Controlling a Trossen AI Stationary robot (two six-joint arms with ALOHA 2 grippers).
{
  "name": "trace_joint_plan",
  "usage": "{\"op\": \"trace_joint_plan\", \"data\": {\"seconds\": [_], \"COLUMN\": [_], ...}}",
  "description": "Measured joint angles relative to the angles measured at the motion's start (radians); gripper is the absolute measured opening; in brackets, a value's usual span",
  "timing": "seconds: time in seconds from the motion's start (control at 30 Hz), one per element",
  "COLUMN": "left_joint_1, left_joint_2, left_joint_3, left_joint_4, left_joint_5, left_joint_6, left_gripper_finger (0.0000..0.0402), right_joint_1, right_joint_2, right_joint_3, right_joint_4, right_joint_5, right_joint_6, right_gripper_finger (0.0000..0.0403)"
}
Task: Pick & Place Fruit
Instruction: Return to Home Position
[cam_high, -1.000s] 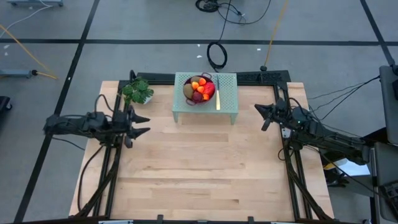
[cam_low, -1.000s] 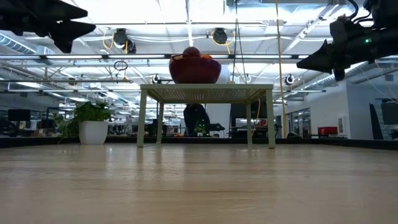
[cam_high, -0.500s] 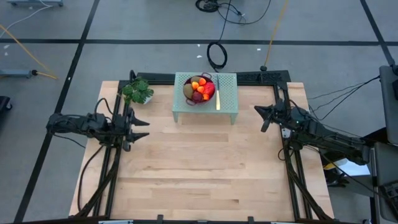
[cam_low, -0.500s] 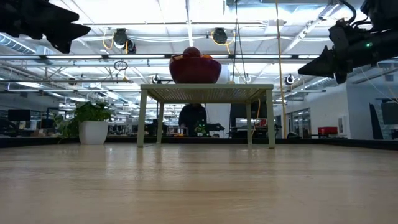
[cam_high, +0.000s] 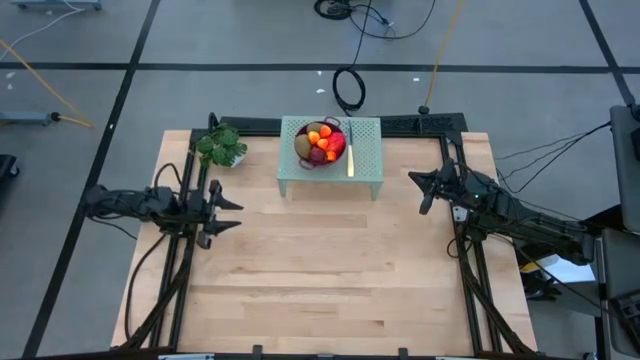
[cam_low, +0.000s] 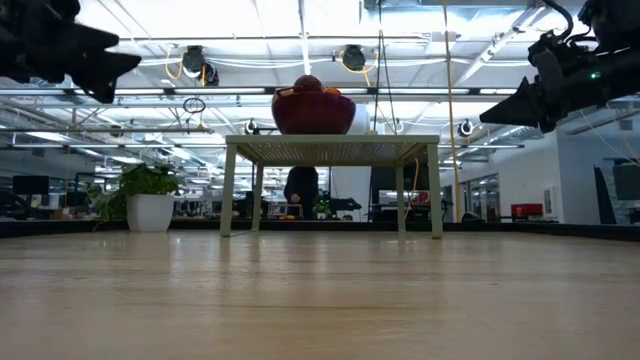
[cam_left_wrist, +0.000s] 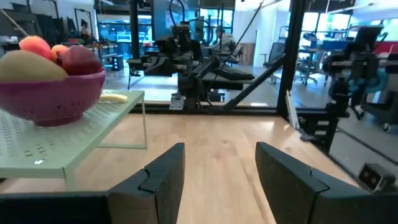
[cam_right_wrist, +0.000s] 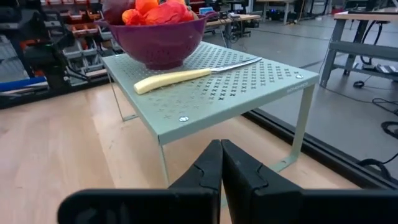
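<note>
From above, shows the fruit (cam_high: 321, 144) heaped in the strainer bowl (cam_low: 313, 113) on the green shelf (cam_high: 365, 165), far middle of the surface (cam_high: 320, 270), knife (cam_high: 350, 158) just beside the bowl. At table height, hides all but the bowl's side and one dark red top. Needs wrist views for grip state: left jaws parted, empty; right jaws pressed together, empty. Puts left arm (cam_high: 150, 203) and right arm (cam_high: 500, 207) either side, clear of the shelf.

We've got a pale green perforated shelf (cam_high: 368, 150) at the back of the wooden table (cam_high: 320, 285), with a purple strainer bowl (cam_right_wrist: 155, 43) and a yellow-handled knife (cam_right_wrist: 189, 74) on it, and a potted plant (cam_high: 221, 147) beside it.
</note>
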Motion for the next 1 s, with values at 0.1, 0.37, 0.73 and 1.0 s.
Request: {"op": "trace_joint_plan", "data": {"seconds": [0.1,0.37,0.73,1.0], "left_joint_1": [0.0,0.001,0.0,0.0], "left_joint_2": [-0.003,-0.004,-0.003,-0.003], "left_joint_3": [-0.029,-0.047,-0.047,-0.047], "left_joint_4": [0.004,0.011,-0.012,-0.025], "left_joint_5": [-0.003,-0.004,0.043,0.046], "left_joint_6": [0.004,-0.005,-0.031,-0.033], "left_gripper_finger": [0.0198,0.0198,0.0198,0.0198], "right_joint_1": [0.0,0.0,0.0,0.0], "right_joint_2": [0.0,0.015,-0.006,-0.066], "right_joint_3": [0.0,-0.037,-0.181,-0.131], "right_joint_4": [0.004,0.075,0.351,0.253], "right_joint_5": [-0.025,0.034,-0.159,-0.154], "right_joint_6": [0.01,0.024,0.009,0.026], "right_gripper_finger": [0.0,0.0,0.0,0.0]}}
